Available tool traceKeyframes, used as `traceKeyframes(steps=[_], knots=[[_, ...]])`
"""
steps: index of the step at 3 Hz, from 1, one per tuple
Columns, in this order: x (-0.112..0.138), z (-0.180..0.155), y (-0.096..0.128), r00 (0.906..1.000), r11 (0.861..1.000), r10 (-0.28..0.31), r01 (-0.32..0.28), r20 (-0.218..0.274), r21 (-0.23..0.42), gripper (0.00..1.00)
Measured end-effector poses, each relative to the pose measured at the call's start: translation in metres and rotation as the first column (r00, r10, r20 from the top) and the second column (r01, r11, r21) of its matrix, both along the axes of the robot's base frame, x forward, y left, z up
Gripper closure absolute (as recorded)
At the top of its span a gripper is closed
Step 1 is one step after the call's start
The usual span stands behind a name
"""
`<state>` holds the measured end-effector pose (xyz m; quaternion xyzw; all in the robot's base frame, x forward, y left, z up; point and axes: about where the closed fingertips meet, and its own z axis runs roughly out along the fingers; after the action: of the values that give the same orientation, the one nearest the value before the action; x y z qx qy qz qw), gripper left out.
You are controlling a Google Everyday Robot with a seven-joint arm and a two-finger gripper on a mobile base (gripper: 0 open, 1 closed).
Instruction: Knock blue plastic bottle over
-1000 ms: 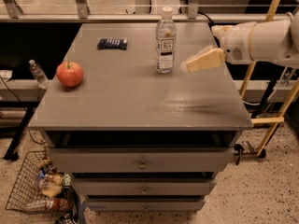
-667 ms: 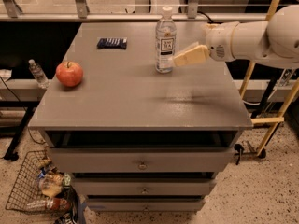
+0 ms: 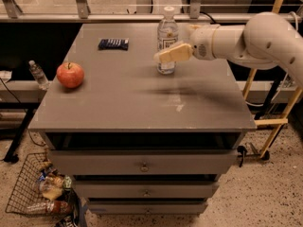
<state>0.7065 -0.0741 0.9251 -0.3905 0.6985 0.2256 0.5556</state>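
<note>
The blue plastic bottle (image 3: 167, 34) is a tall clear water bottle with a white cap and a white label. It stands upright at the back middle of the grey cabinet top (image 3: 137, 96). My gripper (image 3: 161, 56) reaches in from the right on a white arm (image 3: 251, 41). Its tan fingertips overlap the bottle's lower half, in front of it and at its side.
A red apple (image 3: 70, 74) sits at the left of the top. A flat dark blue packet (image 3: 113, 43) lies at the back left. A small clear bottle (image 3: 37, 74) stands on a ledge left of the cabinet. A wire basket (image 3: 40, 190) of items sits on the floor at lower left.
My gripper has moved left along the cabinet top, from right of the bottle to right against it. The bottle still stands upright.
</note>
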Motion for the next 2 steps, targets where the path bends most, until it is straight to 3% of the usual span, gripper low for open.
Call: traceKeyframes(steps=[2], knots=[[0.024, -0.008, 0.034, 0.9979, 0.996, 0.064, -0.064, 0.011, 0.057, 0.41]])
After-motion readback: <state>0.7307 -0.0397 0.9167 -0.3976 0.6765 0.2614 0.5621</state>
